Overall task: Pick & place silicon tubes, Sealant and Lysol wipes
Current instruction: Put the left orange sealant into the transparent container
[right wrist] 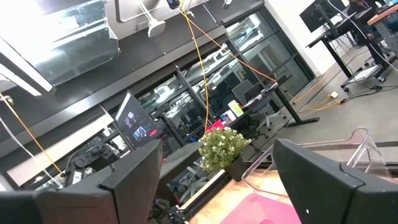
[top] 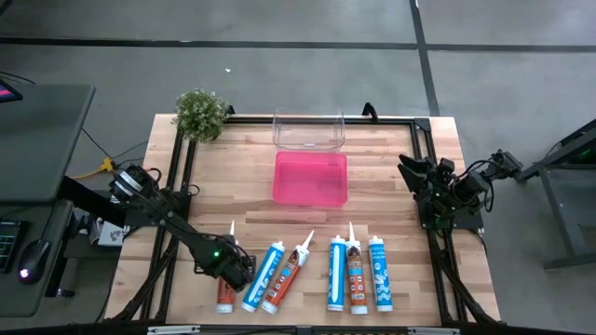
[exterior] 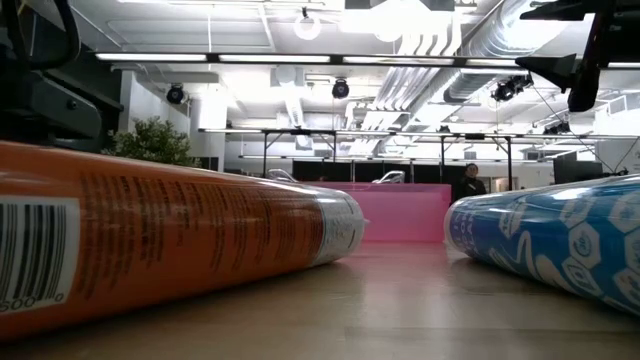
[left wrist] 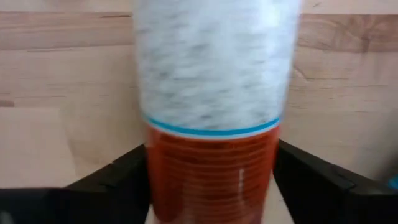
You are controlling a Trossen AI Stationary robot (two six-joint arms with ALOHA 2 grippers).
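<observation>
Orange tube (left wrist: pixel 211 180) fills the left wrist view right up close, sitting between the left gripper's (left wrist: pixel 211 193) two dark fingers (left wrist: pixel 118 180), one either side of its body. Fingers look spread with the tube in the gap; I can't tell whether they're actually pressing on it yet, so I wouldn't call it grasped.

Using the pink bin (top: pixel 310 177) as the landmark: this tube lies on the wooden table (top: pixel 391 186) in the row nearer the front edge than the bin, and it's the one furthest off to the left-arm side of it. Its long axis runs roughly front to back, nozzle pointing toward the bin's side of the table, with the left gripper straddling it across that axis partway down the body. So the squeeze goes across the narrow way, which looks like the right setup to me.

Other tubes in the same row: a blue tube (top: pixel 264 276) just beside it, then more toward the right-arm side.

Right gripper (top: pixel 416 174) is parked off to the right of the bin near the table edge, fingers apart, holding nothing. Left arm is clearly the nearer one here.

Clear bin (top: pixel 308 130) sits just behind the pink one.
</observation>
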